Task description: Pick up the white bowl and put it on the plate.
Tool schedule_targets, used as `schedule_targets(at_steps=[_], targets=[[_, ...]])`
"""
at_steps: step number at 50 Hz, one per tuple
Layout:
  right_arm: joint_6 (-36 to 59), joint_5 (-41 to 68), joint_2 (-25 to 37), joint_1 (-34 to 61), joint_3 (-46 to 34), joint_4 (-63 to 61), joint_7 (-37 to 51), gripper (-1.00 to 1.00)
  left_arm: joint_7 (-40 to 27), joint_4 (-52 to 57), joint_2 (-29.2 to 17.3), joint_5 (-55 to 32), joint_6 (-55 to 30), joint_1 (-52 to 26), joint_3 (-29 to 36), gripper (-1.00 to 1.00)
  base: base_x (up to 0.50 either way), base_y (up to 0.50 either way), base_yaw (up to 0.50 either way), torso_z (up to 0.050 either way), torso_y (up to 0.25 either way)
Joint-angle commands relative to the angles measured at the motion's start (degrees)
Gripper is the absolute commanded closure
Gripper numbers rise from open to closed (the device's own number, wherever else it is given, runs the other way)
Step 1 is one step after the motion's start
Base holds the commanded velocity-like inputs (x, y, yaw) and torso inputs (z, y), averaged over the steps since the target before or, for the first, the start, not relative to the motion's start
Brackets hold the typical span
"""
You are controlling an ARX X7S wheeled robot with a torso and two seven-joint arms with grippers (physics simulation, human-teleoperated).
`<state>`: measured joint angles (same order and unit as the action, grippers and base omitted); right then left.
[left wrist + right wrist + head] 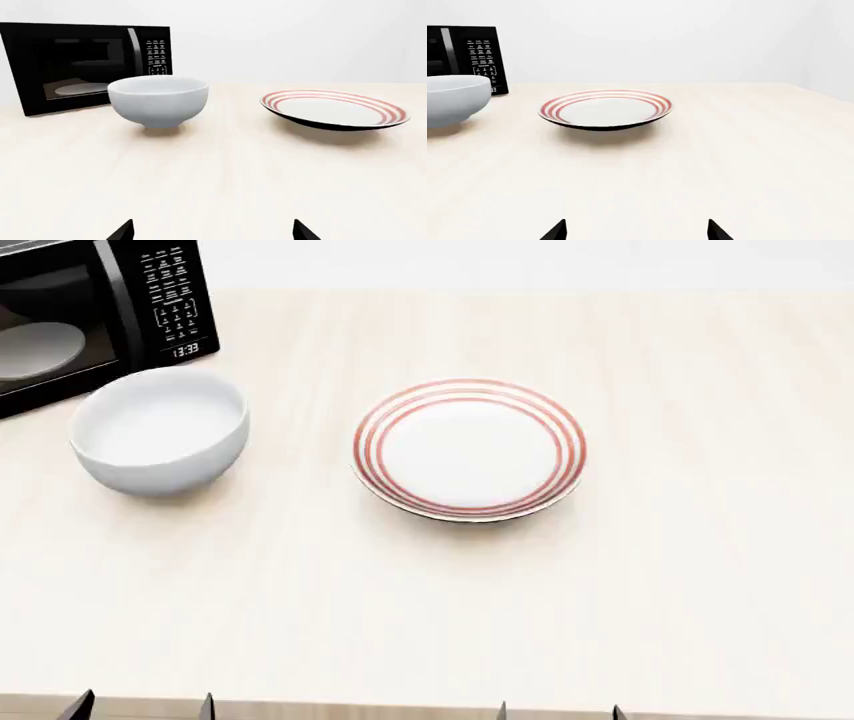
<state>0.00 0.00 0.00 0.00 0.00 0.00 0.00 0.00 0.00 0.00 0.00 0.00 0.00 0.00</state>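
Observation:
The white bowl [159,442] stands upright on the pale wooden table at the left, just in front of the microwave; the wrist views show it too [158,100] [454,99]. The plate [469,448], flat and white with red rings, lies to its right near the table's middle, also visible as the plate [333,109] [606,108]. My left gripper [144,707] and right gripper [559,711] sit at the table's near edge, far from both dishes. Both are open with nothing between the fingertips [123,231] [557,230].
A black microwave [94,310] with its door shut stands at the back left, close behind the bowl. The table [667,570] stretches wide to the right and toward me; its near edge runs just ahead of the grippers.

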Motion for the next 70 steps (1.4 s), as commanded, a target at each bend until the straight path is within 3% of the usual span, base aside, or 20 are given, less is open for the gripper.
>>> schedule_targets(at_steps=[1,23,25,33,49,70], targets=[[-0.1,0.4,0.9,-0.4,-1.2,-0.6,1.5,-1.0,-0.6,0.6,-0.9,-1.3,-0.2,0.4,1.2,-1.0,0.0,0.0,0.0,0.0,0.0],[-0.8,2.3,3.7,-1.0,-4.2,-1.8,6.5,-1.0,-3.6,-0.1,-4.1,-2.2,1.7,0.6,5.1,-1.0,0.0,0.0,0.0,0.0,0.0],[0.0,3.2,3.8,-0.9,-4.1,-2.4,6.5,-1.0,-3.9,-0.1,-4.5,-1.5,5.9,1.2,5.5,-1.0,0.0,0.0,0.0,0.0,0.0],[1.7,2.2,4.8,-3.8,-4.5,-10.4,8.7,-1.0,-6.7,10.0,-5.5,3.1,5.3,4.5,7.0,-1.0,0.0,0.0,0.0,0.0,0.0],[7.1,0.1,6.6,-7.8,-4.8,-28.5,12.6,-1.0,-9.9,25.8,-7.5,3.2,0.4,8.3,4.9,-1.0,0.0,0.0,0.0,0.0,0.0],[11.5,-0.2,8.0,-9.0,-6.9,-37.0,14.2,-1.0,-10.7,37.3,-8.9,2.2,-4.1,10.3,5.6,-1.0,0.0,0.0,0.0,0.0,0.0]])
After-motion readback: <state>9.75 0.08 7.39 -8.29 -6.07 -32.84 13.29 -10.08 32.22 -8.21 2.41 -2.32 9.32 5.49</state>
